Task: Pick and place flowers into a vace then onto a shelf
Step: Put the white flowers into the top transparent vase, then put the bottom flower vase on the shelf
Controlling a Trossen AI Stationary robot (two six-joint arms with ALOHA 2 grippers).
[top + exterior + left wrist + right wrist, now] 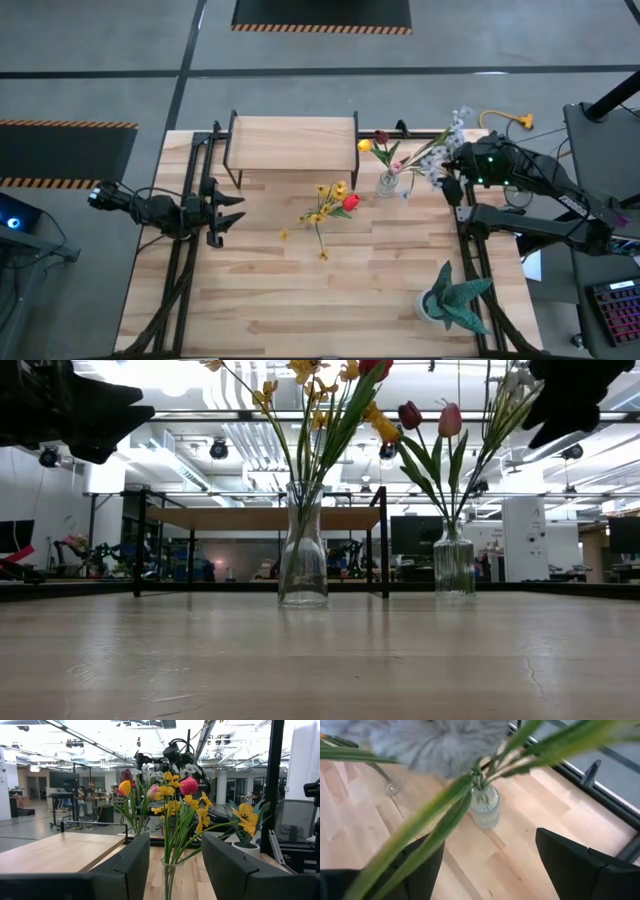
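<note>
Right gripper is held to the right of the ribbed vase, jaws apart and empty. Left gripper waits apart, empty, by the left edge. Flowers are already placed in the clear vase; tulips and white sprays fill the ribbed vase. Neither vase is yet set on the shelf; that step appears left.

The counter lies bare across its front and left; two vases of flowers crowd the middle; the shelf blocks the back; a potted plant fills the front right corner.
</note>
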